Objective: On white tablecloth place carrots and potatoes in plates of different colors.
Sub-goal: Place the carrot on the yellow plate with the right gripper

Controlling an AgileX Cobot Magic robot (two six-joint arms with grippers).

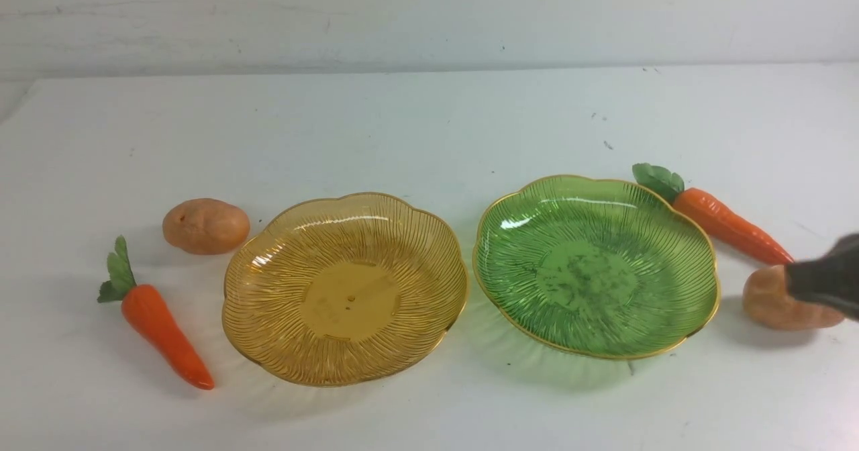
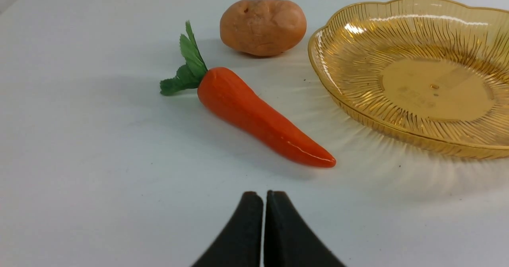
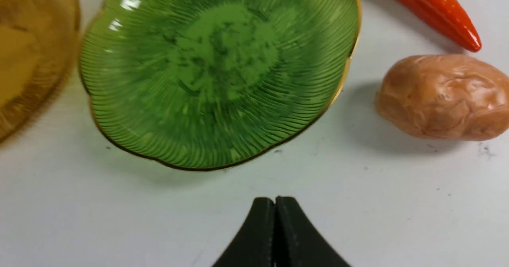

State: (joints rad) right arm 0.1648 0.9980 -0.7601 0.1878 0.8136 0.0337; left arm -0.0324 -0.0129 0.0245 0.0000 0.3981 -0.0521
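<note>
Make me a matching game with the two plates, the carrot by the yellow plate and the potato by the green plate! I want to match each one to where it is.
Things:
1. amber plate
2. green plate
3. left carrot
4. right potato

Places:
a. empty, on the robot's right
b. on the cloth, right of the green plate
c. empty, on the robot's left
d. on the cloth, farthest to the robot's left

Pairs: 1-c, 2-a, 3-d, 4-b.
</note>
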